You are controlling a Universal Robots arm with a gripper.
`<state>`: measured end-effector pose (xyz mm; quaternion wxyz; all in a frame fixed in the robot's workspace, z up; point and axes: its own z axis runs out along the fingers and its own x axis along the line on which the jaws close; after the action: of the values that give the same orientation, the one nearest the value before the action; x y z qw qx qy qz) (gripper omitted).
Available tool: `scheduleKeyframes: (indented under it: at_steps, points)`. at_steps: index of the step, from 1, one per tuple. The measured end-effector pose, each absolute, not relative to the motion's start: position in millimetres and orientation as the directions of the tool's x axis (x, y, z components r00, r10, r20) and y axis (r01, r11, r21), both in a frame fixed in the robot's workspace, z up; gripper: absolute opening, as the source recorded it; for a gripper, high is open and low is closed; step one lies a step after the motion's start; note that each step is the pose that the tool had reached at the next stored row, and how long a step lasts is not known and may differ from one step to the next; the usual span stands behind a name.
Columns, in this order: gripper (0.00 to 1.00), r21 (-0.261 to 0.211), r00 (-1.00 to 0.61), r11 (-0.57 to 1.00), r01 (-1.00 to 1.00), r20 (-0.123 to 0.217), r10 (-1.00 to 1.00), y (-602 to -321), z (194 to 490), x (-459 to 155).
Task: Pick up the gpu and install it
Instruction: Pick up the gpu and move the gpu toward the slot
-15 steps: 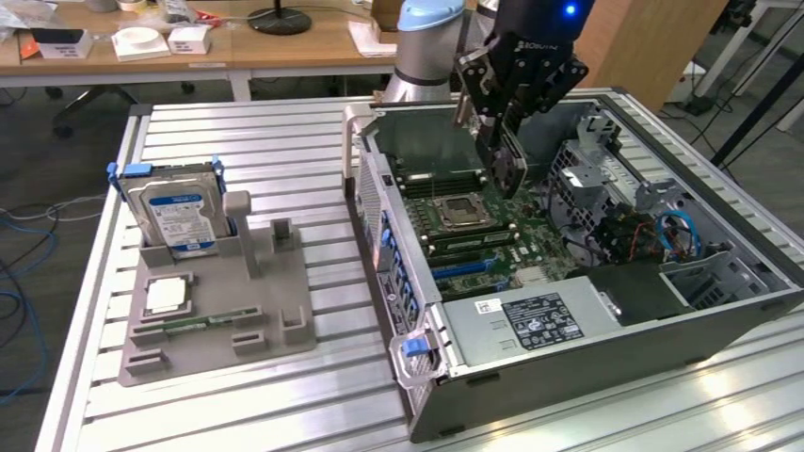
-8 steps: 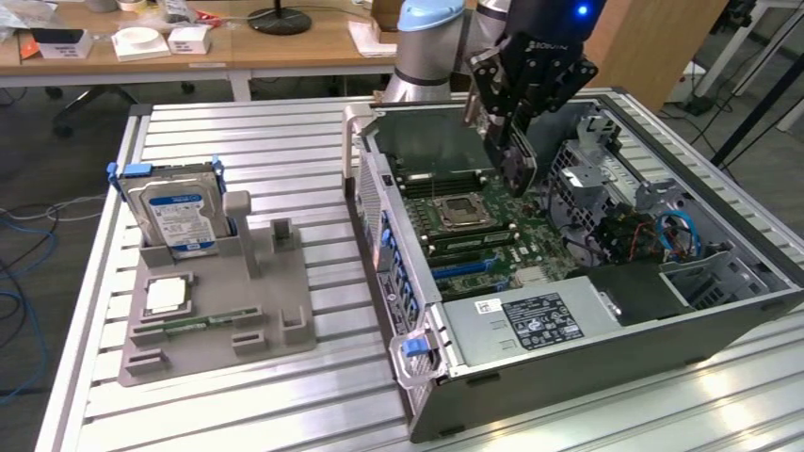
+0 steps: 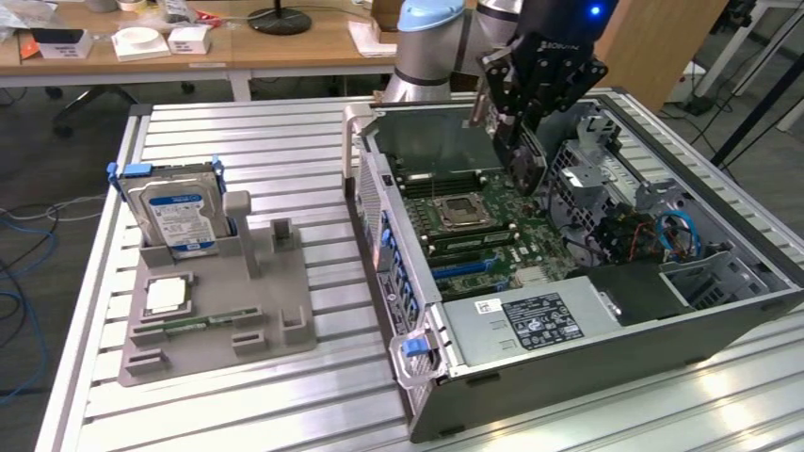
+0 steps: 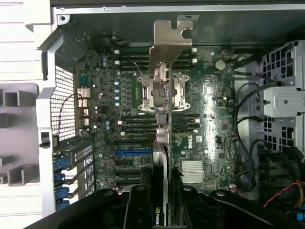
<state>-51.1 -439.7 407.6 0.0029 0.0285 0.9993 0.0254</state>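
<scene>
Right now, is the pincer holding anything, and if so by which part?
Yes. The pincer is shut on the graphics card, pinching its two flat faces toward the end away from its silver bracket.

Gripper (image 4: 161,192) clamps gpu (image 4: 164,52) edge-on over motherboard (image 4: 214,109); silver heatsink (image 4: 193,171) at gpu's 5 o'clock.
</scene>
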Motion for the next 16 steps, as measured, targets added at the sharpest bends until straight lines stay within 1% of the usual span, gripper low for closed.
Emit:
scheduleKeyframes:
  at_steps: [16]
  points:
    - [0.26, 0.051, -0.998, 0.997, 0.057, -0.004, 0.057, -439.7, 407.7, -29.2]
